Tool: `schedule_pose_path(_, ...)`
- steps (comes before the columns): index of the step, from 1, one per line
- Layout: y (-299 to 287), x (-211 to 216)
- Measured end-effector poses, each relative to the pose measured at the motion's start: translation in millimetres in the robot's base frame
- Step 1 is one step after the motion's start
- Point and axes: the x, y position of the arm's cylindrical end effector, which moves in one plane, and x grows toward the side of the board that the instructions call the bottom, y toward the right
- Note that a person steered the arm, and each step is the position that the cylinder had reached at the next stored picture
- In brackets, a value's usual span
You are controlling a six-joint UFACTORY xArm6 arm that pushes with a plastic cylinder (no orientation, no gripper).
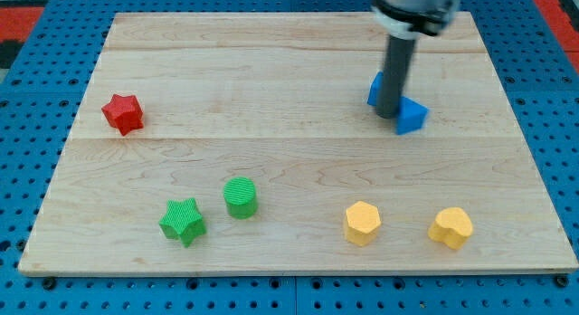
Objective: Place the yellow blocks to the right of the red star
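Note:
The red star (122,113) lies at the view's left on the wooden board. A yellow hexagon block (362,223) and a second yellow block (450,227), heart-like in shape, lie near the view's bottom right. My tip (387,113) stands at the upper right, far from the yellow blocks and the red star. It is right against two blue blocks: one (374,89) behind the rod to its left, one (412,116) just to its right.
A green star (183,221) and a green cylinder (241,197) lie at the bottom left of centre. The wooden board (289,161) rests on a blue pegboard surface (36,98) that surrounds it.

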Motion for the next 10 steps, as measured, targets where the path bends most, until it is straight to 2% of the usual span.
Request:
schedule_pose_path(1,9.7,6.9)
schedule_pose_path(3,83.0,144.5)
schedule_pose_path(4,53.1,178.2)
schedule_pose_path(5,-1.2,171.0)
schedule_pose_path(6,-69.7,145.5)
schedule_pose_path(7,-111.9,99.0)
schedule_pose_path(9,-45.1,122.7)
schedule_pose_path(10,-77.7,71.7)
